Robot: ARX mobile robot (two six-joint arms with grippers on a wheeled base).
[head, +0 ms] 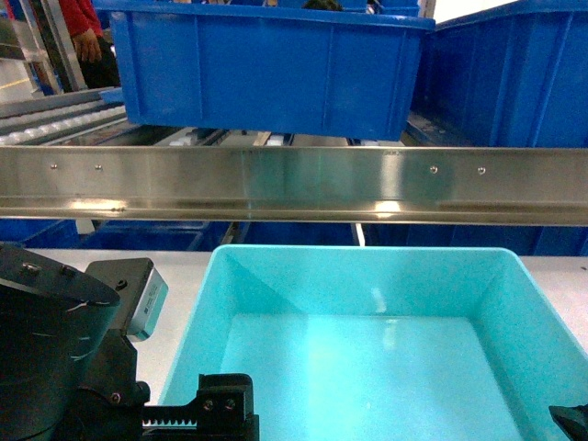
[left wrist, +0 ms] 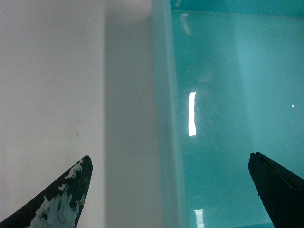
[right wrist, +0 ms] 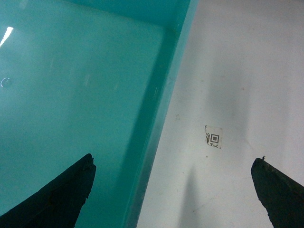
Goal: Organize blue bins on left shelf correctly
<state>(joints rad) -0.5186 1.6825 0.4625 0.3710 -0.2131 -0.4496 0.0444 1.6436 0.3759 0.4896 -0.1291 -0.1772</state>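
One light turquoise blue bin (head: 367, 367) sits empty on the white table, just in front of the steel rail of the shelf (head: 294, 184). My left gripper (left wrist: 171, 164) is open and straddles the bin's left wall (left wrist: 164, 95). One finger (left wrist: 61, 199) hangs over the table, the other over the bin's floor (left wrist: 228, 95). My right gripper (right wrist: 173, 164) is open too. It straddles the right wall (right wrist: 156, 118), with its left finger (right wrist: 57, 194) over the bin's inside (right wrist: 71, 95) and the other over the table. Neither gripper holds anything.
Two deep royal-blue ribbed bins (head: 266, 64) (head: 514, 73) stand on the shelf level above the rail. White roller tracks (head: 55, 124) run at the far left. A person in red (head: 87, 32) stands behind. A small square code tag (right wrist: 213, 137) lies on the table (left wrist: 47, 71).
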